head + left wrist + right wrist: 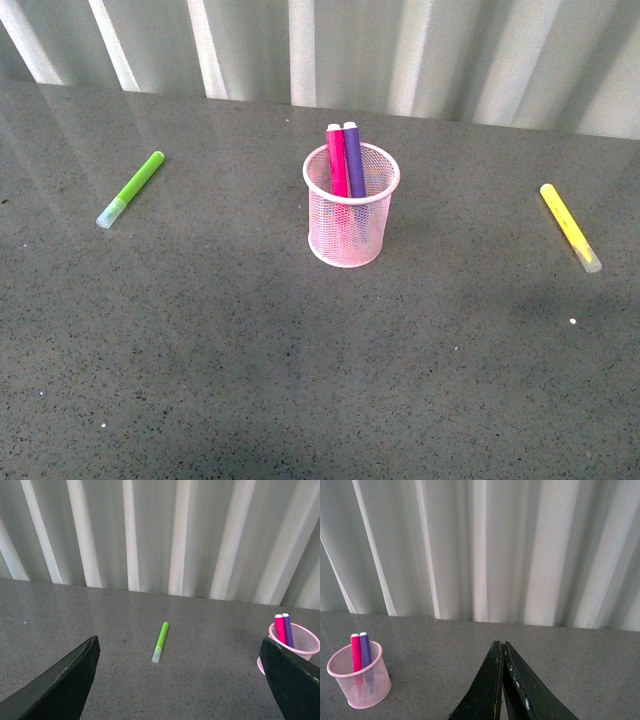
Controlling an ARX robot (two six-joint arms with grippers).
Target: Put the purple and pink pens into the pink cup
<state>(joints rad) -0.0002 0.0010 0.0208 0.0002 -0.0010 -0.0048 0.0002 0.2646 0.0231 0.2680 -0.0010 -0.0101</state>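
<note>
Speckled grey surface point(300, 380) is filling the front view's lower half; at center, the pink mesh cup point(351, 215) is holding the pink pen point(337, 160) and purple pen point(354, 158), so insertion looks finished. A lime-green marker point(131, 188) is lying at left, a yellow marker point(569, 226) at right.

Left wrist view: the left pincer point(180, 680) is hanging released, the green marker on the table ahead.

Right wrist view: the right pincer point(503, 680) is sitting clenched and empty, the cup at lower left. Next calls only for retreating.

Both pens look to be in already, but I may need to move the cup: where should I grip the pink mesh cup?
Probably the solid rim of the pink mesh cup on its right side, coming from above with one finger inside, one outside. The pink pen and purple pen lean at the far side, leaving the near and right rim free.
</note>
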